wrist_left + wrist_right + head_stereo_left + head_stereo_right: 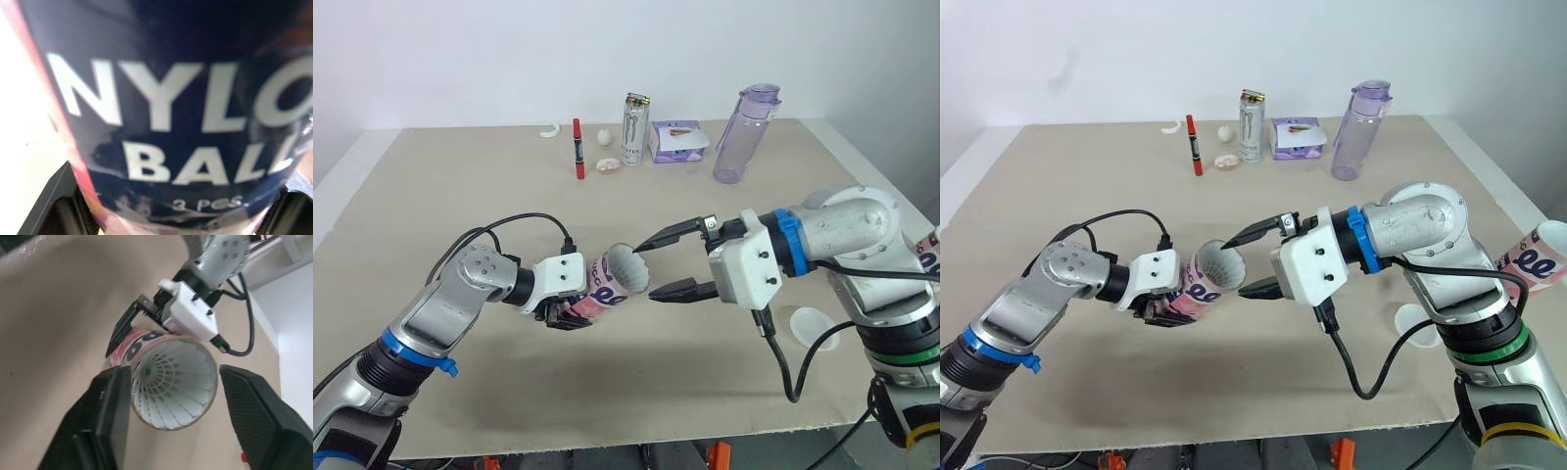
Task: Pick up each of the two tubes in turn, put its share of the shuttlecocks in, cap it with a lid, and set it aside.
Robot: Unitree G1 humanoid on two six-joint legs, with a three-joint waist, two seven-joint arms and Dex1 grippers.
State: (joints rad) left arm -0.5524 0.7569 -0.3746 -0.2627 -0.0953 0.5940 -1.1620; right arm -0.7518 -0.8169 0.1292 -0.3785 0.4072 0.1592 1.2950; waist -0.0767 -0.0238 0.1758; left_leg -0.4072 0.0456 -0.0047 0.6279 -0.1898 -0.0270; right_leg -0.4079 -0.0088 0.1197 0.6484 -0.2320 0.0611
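tube [605,289] gripped by L end effector [572,311] | R end effector [644,271] spread at mouth | 2nd tube [1533,259] cropped

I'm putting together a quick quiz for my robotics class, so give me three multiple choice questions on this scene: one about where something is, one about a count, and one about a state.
1. Where is the purple water bottle?
A) lying at the near left corner
B) upright at the far side of the table, right of the can
C) on the floor

2. How many tubes are in sight?
A) one
B) two
C) three

3. How is the right gripper?
A) shut on a lid
B) shut on the bottle
C) open at the mouth of the held tube

Answers:
1 B: it stands in the far row of things, past the can.
2 B: the held tube is in the left gripper, and a second tube is by the table's right edge.
3 C: its fingers stand apart on either side of the open mouth.
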